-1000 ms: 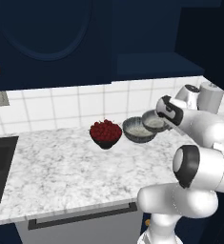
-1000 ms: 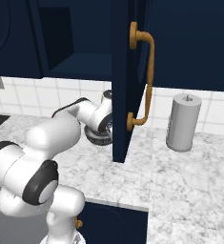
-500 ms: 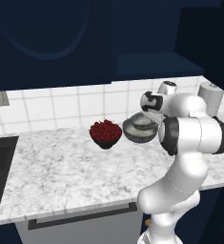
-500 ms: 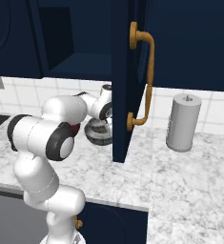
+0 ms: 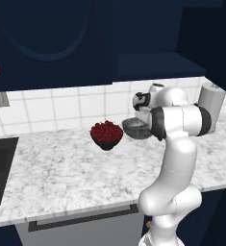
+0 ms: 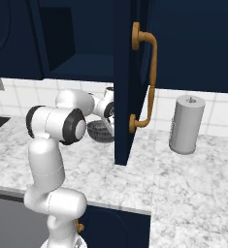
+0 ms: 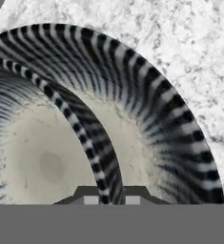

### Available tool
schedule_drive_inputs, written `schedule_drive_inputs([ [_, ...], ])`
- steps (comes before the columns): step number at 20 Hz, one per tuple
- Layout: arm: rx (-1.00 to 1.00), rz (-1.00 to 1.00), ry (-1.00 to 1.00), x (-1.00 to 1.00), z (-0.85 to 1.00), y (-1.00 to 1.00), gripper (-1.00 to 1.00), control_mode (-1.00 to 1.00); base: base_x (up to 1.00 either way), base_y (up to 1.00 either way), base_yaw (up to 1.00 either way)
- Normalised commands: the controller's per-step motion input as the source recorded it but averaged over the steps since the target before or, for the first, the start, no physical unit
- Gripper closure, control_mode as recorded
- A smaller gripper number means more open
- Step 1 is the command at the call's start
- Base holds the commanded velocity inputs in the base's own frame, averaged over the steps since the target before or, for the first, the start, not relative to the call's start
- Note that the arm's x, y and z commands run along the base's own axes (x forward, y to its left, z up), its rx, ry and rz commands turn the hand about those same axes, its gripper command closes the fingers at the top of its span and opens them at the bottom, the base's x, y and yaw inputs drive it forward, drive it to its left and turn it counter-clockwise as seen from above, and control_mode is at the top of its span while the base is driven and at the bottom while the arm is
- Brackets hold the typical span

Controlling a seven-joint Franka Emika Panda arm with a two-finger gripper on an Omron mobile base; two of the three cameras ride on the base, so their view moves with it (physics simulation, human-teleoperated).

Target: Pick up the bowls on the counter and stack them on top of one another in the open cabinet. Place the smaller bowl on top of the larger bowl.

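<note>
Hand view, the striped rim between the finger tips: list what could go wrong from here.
1. The gripper has only a thin bowl rim between its tips; on such an edge hold the bowl could tilt or slip when lifted.
2. A second bowl lies right against it and might get dragged.
3. The open cabinet door stands close beside the arm; swinging up to the shelf could clip it.

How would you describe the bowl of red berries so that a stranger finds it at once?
Look at the marble counter under the white tiled wall. The bowl of red berries stands near the wall, just left of a grey bowl. Unlike that bowl, it is dark and heaped with red fruit.
</note>
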Motion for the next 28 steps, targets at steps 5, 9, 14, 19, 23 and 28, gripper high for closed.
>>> schedule_drive_inputs([
  [5, 0.01, 0.00, 0.00, -0.08, 0.14, -0.08, -1.00, -1.00, 0.00, 0.00, 0.00],
  [9, 0.02, 0.00, 0.00, -0.59, 0.31, -0.28, -1.00, -1.00, 0.00, 0.00, 0.00],
  [14, -0.01, 0.03, 0.01, -0.42, -0.08, -0.20, -1.00, -1.00, 0.00, 0.00, 0.00],
  [19, -0.03, 0.07, 0.00, -0.01, -0.53, 0.01, -1.00, -1.00, 0.00, 0.00, 0.00],
  [23, 0.00, 0.03, -0.06, 0.00, -0.60, 0.12, -1.00, -1.00, 0.00, 0.00, 0.00],
  [28, 0.00, 0.02, -0.12, 0.05, -0.55, 0.11, 1.00, -1.00, 0.00, 0.00, 0.00],
])
